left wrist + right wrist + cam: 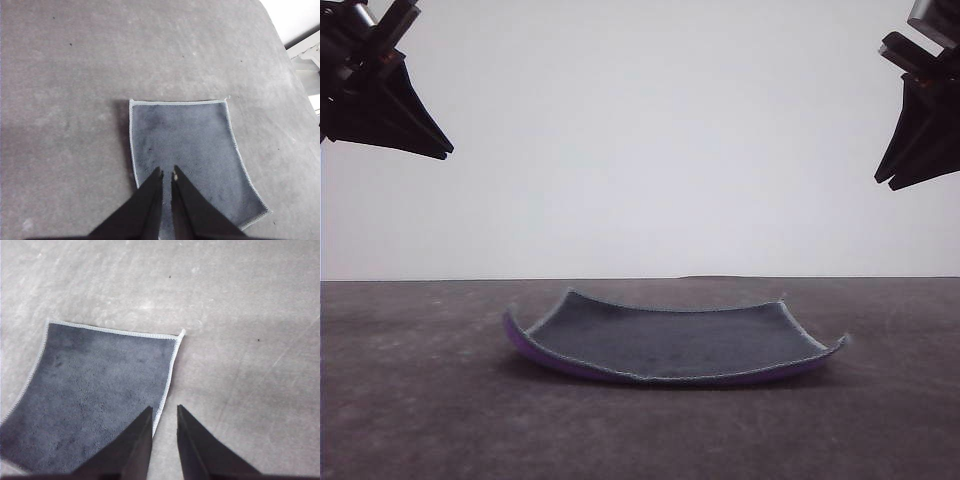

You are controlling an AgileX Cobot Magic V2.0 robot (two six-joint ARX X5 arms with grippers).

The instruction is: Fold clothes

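The clothes are one small square cloth [670,340] lying flat in the middle of the table, dark grey face up. Its left and right edges curl up and show a purple underside. High above the table at the left, my left gripper [445,152] hangs well clear of the cloth. In the left wrist view its fingers [166,172] stand almost together over the cloth [185,135], with nothing between them. My right gripper [888,180] hangs high at the right. Its tips [164,409] show a narrow slit above the cloth's edge [100,375] and hold nothing.
The dark grey table [420,400] stretches wide on all sides of the cloth. A white wall rises behind its far edge. Past the table's corner, the left wrist view shows white furniture [306,50].
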